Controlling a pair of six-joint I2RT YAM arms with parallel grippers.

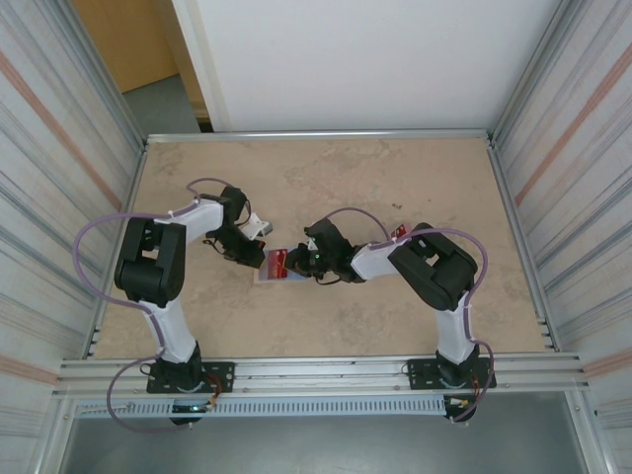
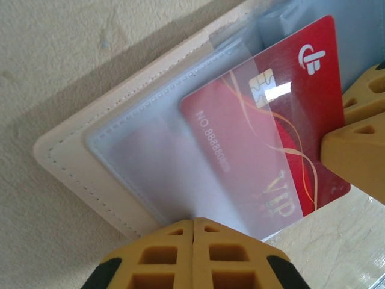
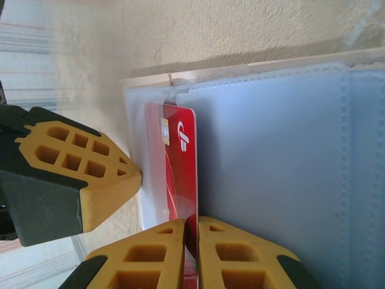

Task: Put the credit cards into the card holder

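R tool (image 3: 192,232) part open around credit card (image 3: 180,174) partly in card holder (image 3: 271,150) pocket; L tool (image 2: 194,224) shut alongside.

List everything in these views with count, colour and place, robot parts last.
Speckled table: one, beige, under everything.
Red plastic card with gold chip: one, red, partly inside the holder's clear pocket.
Beige stitched fold-over card holder: one, beige with pale bluish pockets, lying open mid-table.
Small red-and-white item: one, to the right of the holder; too small to identify.
Left gripper: one, yellow-and-black fingers, shut, at the holder's edge.
Right gripper: one, yellow-and-black fingers, part open around the card's edge.
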